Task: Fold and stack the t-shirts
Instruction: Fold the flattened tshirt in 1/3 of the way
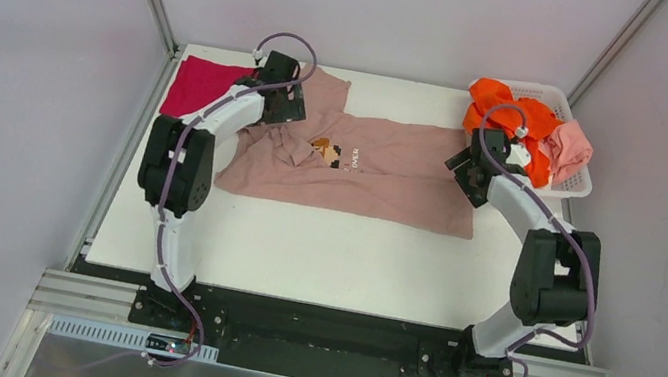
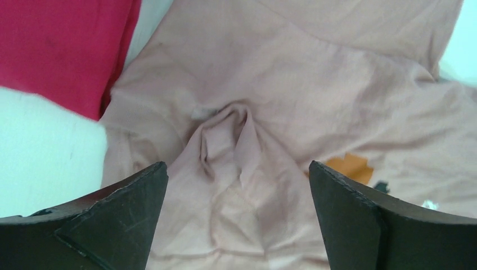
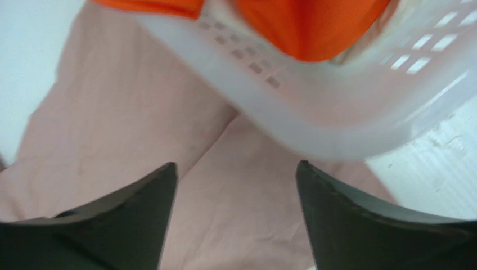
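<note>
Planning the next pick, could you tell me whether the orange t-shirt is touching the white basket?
Touching: the top view shows the orange t-shirt heaped in the white basket, draped over its rim.

From the overhead camera I can read one word only: "OVER", in small white lettering (image 1: pixel 351 163) on the dusty-pink t-shirt (image 1: pixel 392 183) spread on the table (image 1: pixel 299 254). It sits just to the right of the pixel figure (image 1: pixel 324 150) printed on the cloth. A second scrap of white lettering stands just left of its lower end, too small for me to make out. My left wrist view catches an orange corner of the pixel figure (image 2: pixel 349 166) and a speck of white beside it, but no letters resolve. The right wrist view gives me nothing legible.
</note>
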